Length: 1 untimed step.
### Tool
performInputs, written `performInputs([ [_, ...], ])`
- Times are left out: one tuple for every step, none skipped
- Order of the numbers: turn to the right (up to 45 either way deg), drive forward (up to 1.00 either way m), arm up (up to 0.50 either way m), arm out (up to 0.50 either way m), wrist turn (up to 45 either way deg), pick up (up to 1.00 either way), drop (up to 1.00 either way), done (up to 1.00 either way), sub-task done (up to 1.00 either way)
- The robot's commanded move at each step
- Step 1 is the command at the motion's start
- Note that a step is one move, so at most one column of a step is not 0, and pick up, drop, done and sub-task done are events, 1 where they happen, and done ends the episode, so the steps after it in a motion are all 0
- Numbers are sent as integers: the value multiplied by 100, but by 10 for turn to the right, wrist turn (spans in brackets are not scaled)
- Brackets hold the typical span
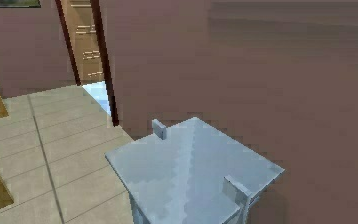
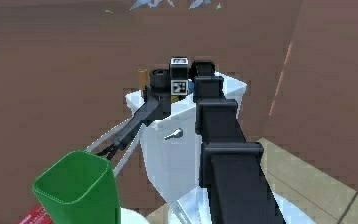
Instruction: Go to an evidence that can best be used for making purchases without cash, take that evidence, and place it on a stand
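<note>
Nearest the lens in the arm side view stands a green open-topped bin (image 2: 77,185) at the bottom left, its mouth tilted up. Only its own green inner walls show there, so what it contains cannot be told. Just right of it the dark square arm (image 2: 232,175) rises from the bottom edge.

No shape here can be made out as the payment card, so where it lies and which way its long axis runs cannot be told.

The gripper (image 2: 112,143) reaches down and to the left from the arm's far end. Its thin fingers (image 2: 132,128) slant toward the bin's rim, past a white boxy body (image 2: 172,155) that stands behind them. Whether it holds anything cannot be told, nor how the fingers stand. Two white marker squares (image 2: 177,78) sit at the arm's end, and a small orange-brown upright thing (image 2: 142,78) shows just left of them. A brown wall (image 2: 57,60) is behind, with tiled floor (image 2: 322,185) at the lower right.

In the forward view a pale grey-blue stand (image 1: 192,160) fills the lower middle, with a short upright tab (image 1: 159,127) on its far-left edge and another (image 1: 237,188) on its near-right edge. Beyond it is an open doorway (image 1: 87,40) in a dark red frame, with wooden drawers seen through it.
</note>
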Motion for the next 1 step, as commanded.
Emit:
performInputs([
  [0, 0, 0, 0, 390, 0, 0, 0, 0],
])
